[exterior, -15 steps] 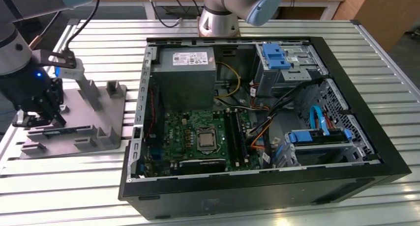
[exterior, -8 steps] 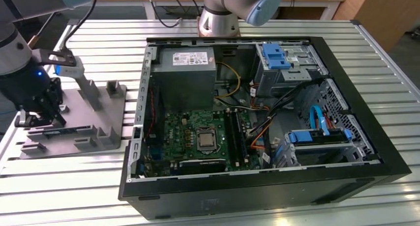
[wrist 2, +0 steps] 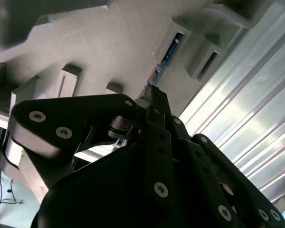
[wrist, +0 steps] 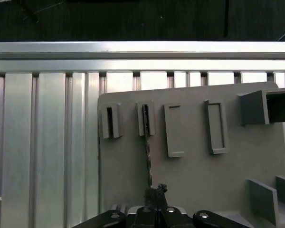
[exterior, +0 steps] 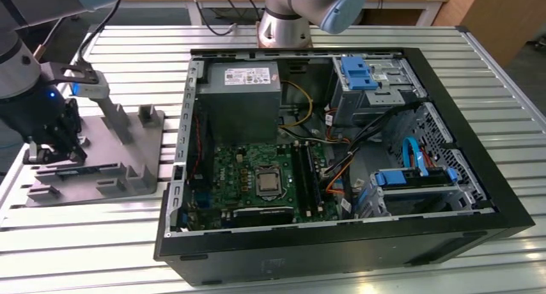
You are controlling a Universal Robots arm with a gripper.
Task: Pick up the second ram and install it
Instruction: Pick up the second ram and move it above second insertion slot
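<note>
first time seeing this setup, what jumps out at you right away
The open computer case, with its green motherboard exposed, takes up the middle of the exterior view. At that view's left, the tool hangs low over the grey holder block. In the first wrist view the second ram stands edge-on in the block as a thin dark strip reaching up to the tool.
</note>
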